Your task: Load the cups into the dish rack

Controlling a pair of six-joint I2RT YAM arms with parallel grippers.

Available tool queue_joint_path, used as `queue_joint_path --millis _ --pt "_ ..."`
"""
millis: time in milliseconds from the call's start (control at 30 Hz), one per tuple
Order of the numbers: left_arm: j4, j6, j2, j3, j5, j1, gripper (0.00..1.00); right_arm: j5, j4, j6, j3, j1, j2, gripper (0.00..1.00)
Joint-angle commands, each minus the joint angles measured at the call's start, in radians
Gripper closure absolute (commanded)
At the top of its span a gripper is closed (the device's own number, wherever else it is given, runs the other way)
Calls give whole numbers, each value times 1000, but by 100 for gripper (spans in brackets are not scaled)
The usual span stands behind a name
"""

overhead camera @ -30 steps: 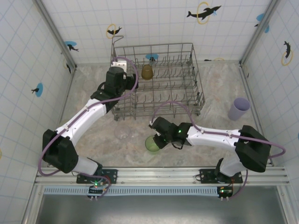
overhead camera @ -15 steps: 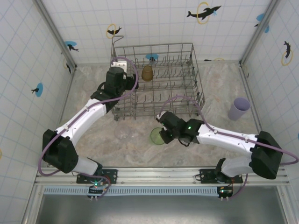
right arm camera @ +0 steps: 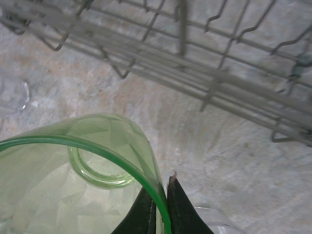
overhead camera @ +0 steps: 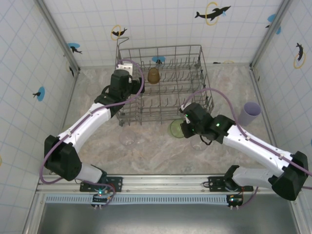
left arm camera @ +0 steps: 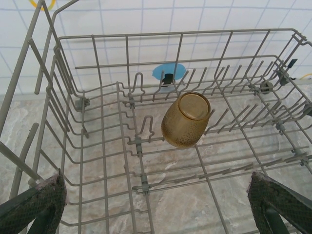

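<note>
The grey wire dish rack (overhead camera: 161, 48) stands at the back of the table. An amber cup (overhead camera: 153, 75) lies tilted among its tines, also seen in the left wrist view (left arm camera: 186, 119). My left gripper (overhead camera: 126, 68) hovers wide open over the rack's left part, nothing between its fingers (left arm camera: 34, 202). My right gripper (overhead camera: 185, 126) is shut on the rim of a pale green cup (overhead camera: 177, 128), held just in front of the rack's front edge. The right wrist view has the jaws pinching the green cup's wall (right arm camera: 73, 165). A lilac cup (overhead camera: 249, 113) stands upright at the right.
A clear cup (overhead camera: 128, 139) sits on the marble table in front of the rack's left corner. Another clear cup (overhead camera: 199, 144) lies under my right arm. Tiled walls close in the left, back and right sides. The rack's front wires (right arm camera: 195, 73) lie just ahead of the green cup.
My right arm has carried the green cup rightward and away from the near edge, up to the rack's front. The left arm and amber cup have stayed put.
</note>
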Motion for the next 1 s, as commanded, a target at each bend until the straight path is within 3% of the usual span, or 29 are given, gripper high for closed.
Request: queue_joint_path --millis 0,633,833,967 --pt "-11 -3 -2 45 14 -1 2 -17 -53 -29 66 -46 -43 100" --pt "-41 -4 8 91 22 0 3 31 -236 -192 385 -282 47 100" --pt "-40 -4 27 116 27 -1 2 19 -177 -224 480 -334 121 100" --pt "-45 -5 48 144 57 -1 2 -58 -114 -230 523 -387 171 100"
